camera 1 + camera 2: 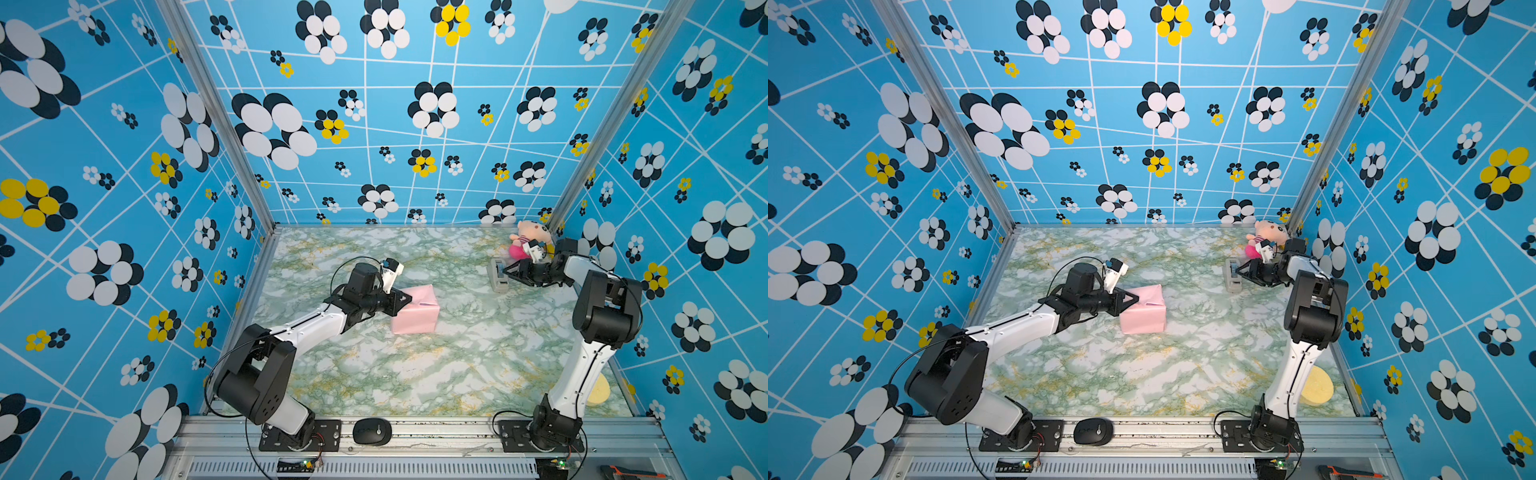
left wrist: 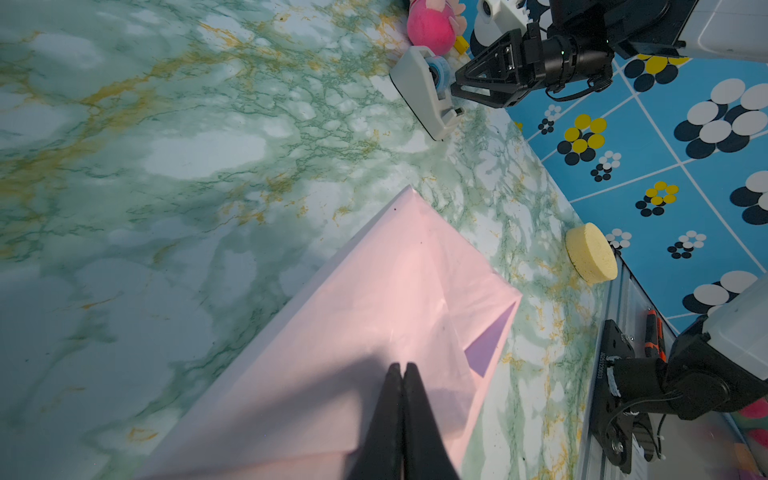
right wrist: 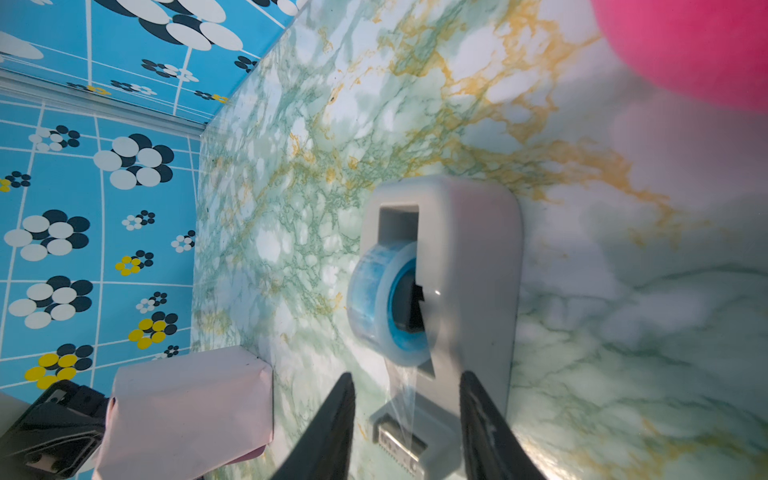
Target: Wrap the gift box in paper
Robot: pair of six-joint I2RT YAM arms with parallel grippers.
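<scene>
In both top views the paper [image 1: 417, 311] [image 1: 1144, 313] is folded around the box, which is fully hidden, near the middle of the table [image 1: 457, 374]. The left gripper [image 1: 405, 298] is at the parcel's upper left edge. The right gripper [image 1: 505, 272] is at the tape dispenser [image 1: 496, 278], near the plush toy [image 1: 530, 239] in the far right corner.

In the left wrist view the left gripper [image 2: 401, 368] has its fingers [image 2: 415, 415] pressed together, with the tip over the pink paper [image 2: 374, 282]. A small lilac flap shows.

In the right wrist view the right gripper [image 3: 407, 376] is spread, with one finger on each side of the dispenser's [image 3: 469, 249] cutter end, holding nothing.
</scene>
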